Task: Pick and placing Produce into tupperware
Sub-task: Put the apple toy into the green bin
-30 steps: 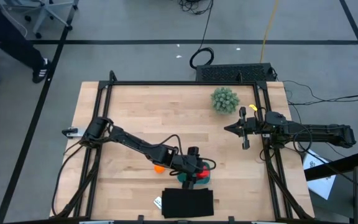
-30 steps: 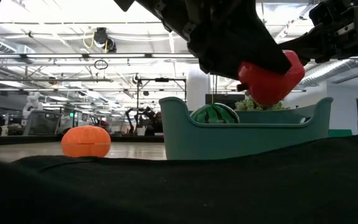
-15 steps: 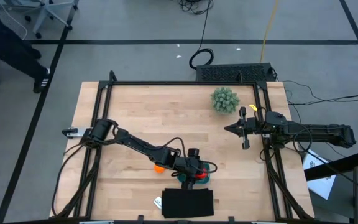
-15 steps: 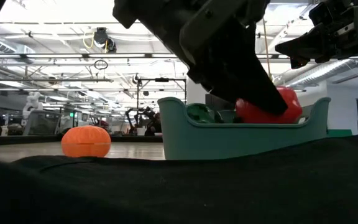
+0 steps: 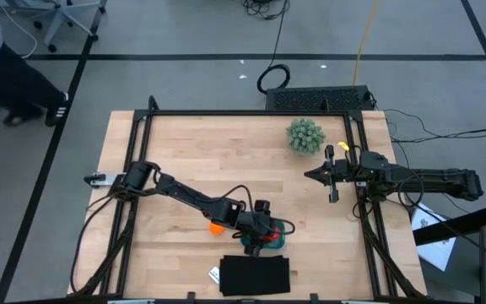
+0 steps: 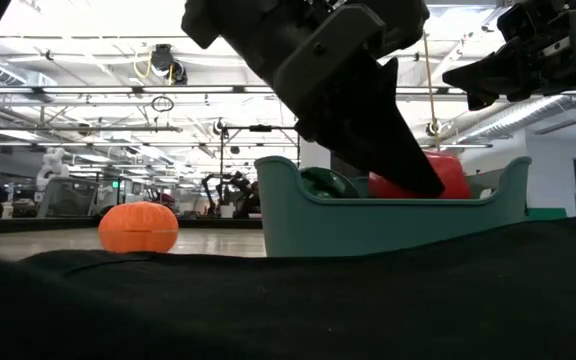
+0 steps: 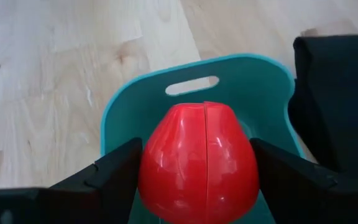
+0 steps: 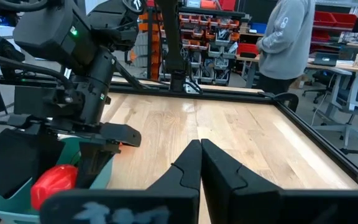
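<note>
The left gripper (image 7: 197, 171) hangs low inside the teal tupperware (image 7: 138, 102), fingers (image 7: 114, 177) clamped on the red produce (image 7: 197, 162) to set it beside the green one (image 6: 323, 182), the orange ball (image 6: 138, 227) waiting on the worktop (image 5: 192, 152), the right gripper (image 5: 315, 175) pinched shut, parked aside.

No words, labels or numbers can be read anywhere — none at all.

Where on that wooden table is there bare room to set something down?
The wide bare stretch of table runs between the left arm and the bushy plant. It is crowded near the front edge: the left pincer holds the red fruit in the teal container, with the orange ball and black mat beside.
</note>
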You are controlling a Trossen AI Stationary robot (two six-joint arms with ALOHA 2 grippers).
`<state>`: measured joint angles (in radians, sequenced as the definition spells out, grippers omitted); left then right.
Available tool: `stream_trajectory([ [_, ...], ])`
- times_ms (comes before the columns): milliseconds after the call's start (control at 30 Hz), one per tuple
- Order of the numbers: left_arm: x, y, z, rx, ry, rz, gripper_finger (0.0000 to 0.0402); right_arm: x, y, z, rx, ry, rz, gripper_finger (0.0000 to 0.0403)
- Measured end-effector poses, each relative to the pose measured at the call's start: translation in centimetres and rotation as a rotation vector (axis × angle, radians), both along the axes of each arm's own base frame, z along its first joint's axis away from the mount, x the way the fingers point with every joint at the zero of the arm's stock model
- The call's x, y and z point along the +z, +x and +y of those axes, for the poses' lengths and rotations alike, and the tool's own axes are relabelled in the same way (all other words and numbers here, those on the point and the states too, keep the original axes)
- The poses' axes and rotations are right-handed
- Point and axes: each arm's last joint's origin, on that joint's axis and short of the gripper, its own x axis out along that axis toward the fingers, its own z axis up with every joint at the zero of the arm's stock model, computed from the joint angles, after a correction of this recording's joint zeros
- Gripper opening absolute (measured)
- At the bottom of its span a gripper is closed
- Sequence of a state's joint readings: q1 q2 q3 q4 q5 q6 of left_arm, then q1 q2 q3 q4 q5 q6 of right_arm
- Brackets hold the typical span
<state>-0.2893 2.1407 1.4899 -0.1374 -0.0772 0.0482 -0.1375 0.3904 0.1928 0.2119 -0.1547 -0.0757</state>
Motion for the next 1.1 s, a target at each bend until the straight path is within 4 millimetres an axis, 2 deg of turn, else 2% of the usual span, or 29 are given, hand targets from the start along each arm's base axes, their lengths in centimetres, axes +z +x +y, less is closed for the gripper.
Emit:
stream_trajectory([
  [467, 0.0, 0.0, 0.0, -0.131, 0.052, -0.007, 0.0282, 0.0, 0.0, 0.0, 0.000, 0.000, 0.000, 0.0000],
  [767, -0.1, 0.2, 1.1, -0.121, 0.031, 0.012, 0.0282, 0.0, 0.0, 0.0, 0.000, 0.000, 0.001, 0.0000],
  [1100, -0.2, 0.0, 1.0, -0.163, 0.038, 0.026, 0.0282, 0.0, 0.0, 0.0, 0.001, -0.015, 0.001, 0.0000],
])
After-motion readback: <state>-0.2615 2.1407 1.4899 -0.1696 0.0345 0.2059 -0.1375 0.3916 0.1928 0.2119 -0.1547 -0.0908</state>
